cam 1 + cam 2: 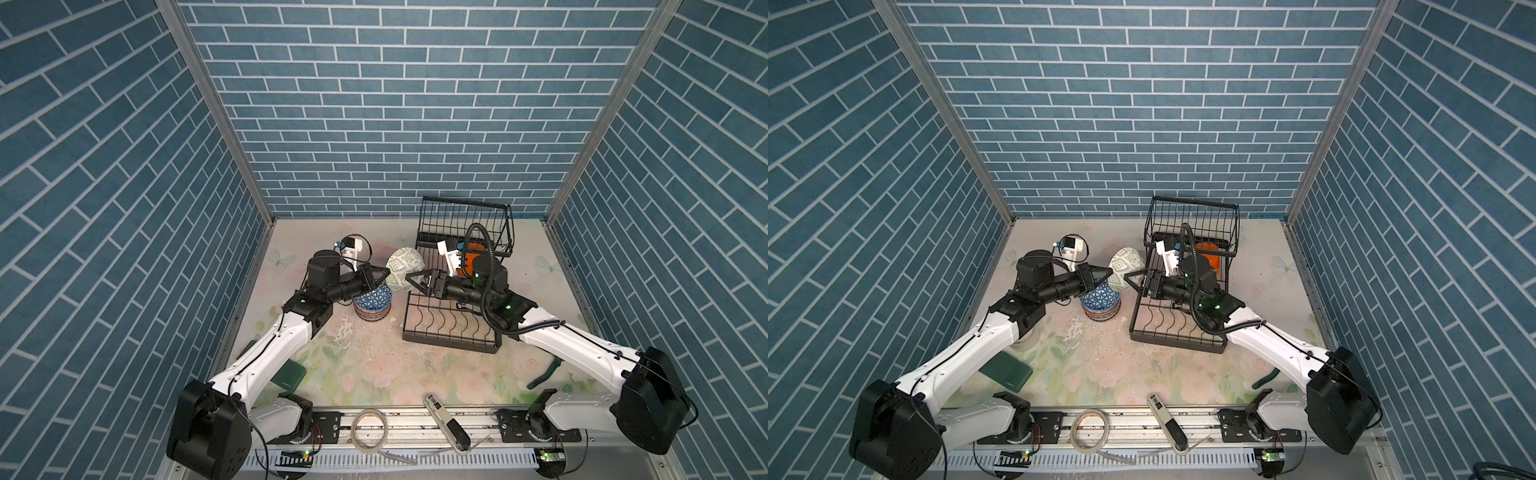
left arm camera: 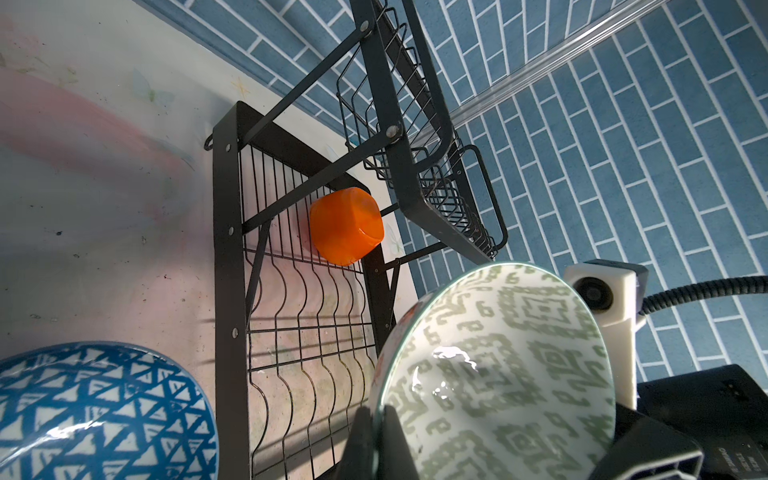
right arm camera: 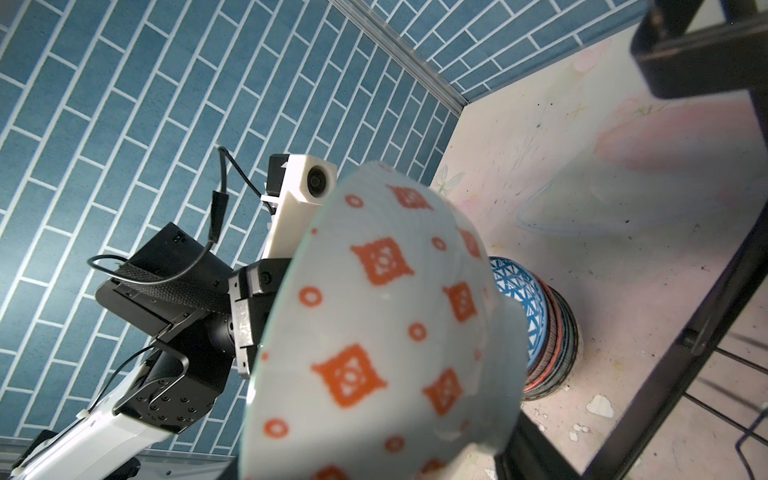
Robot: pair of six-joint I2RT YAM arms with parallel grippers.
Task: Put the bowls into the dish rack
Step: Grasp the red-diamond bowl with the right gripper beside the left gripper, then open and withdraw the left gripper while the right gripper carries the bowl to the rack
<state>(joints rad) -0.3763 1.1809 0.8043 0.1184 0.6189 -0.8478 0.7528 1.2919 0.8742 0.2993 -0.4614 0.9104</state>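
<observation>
The left gripper [image 1: 386, 272] pinches the rim of the green-patterned bowl [image 1: 405, 266], in the air at nine o'clock from the dish rack [image 1: 449, 328], while the right gripper [image 1: 413, 283] has closed on it too, jaws held wide by it (hard, shiny, likely slippery and easy to break, so grab its rim).

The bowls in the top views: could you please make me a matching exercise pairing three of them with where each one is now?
Things:
1. pale green patterned bowl
2. orange bowl
3. blue triangle-patterned bowl

Places:
A. topmost on the stack of bowls
B. gripped by its rim in the left pincer, held in the air
C. inside the dish rack, on its lower tier

Pairs: 1-B; 2-C; 3-A
</observation>
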